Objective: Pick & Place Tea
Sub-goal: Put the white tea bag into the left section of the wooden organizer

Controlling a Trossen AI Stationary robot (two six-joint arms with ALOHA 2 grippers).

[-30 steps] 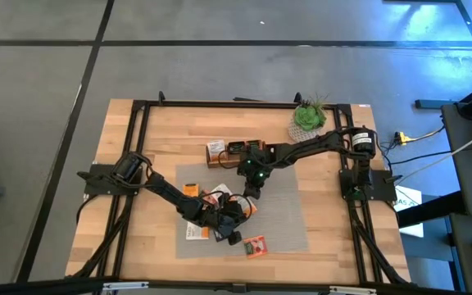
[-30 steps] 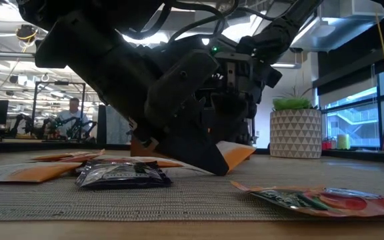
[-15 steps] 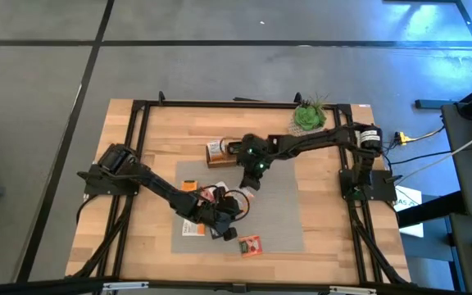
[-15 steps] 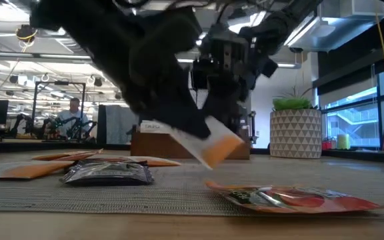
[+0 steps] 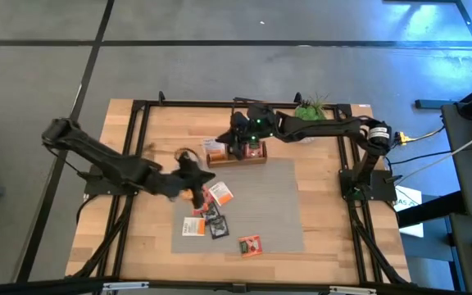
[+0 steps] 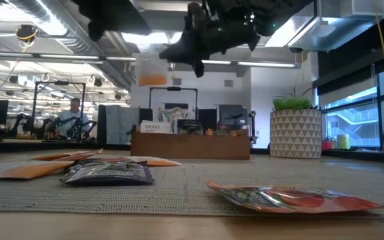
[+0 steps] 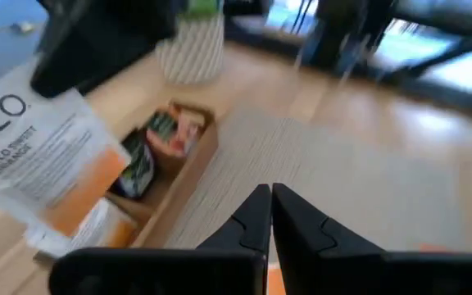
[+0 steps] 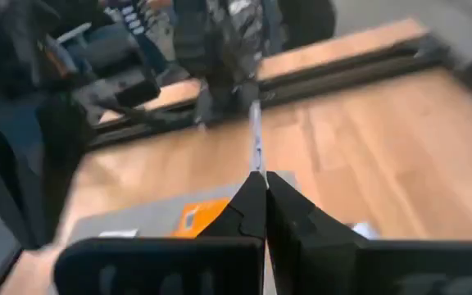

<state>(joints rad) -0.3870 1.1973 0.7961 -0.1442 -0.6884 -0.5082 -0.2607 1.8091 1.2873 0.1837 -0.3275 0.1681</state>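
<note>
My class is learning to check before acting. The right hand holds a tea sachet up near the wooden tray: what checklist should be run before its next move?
1. Right hand shut on the orange-and-white sachet: ok.
2. Sachet held above the wooden tray, clear of its walls: ok.
3. Which compartment lies under the sachet: cannot tell.
4. Room left in the tray, which already holds sachets: cannot tell.
5. Left hand shut and off to the side of the tray: ok.
6. Loose sachets lying flat on the grey mat, out of the right arm's way: ok.
</note>
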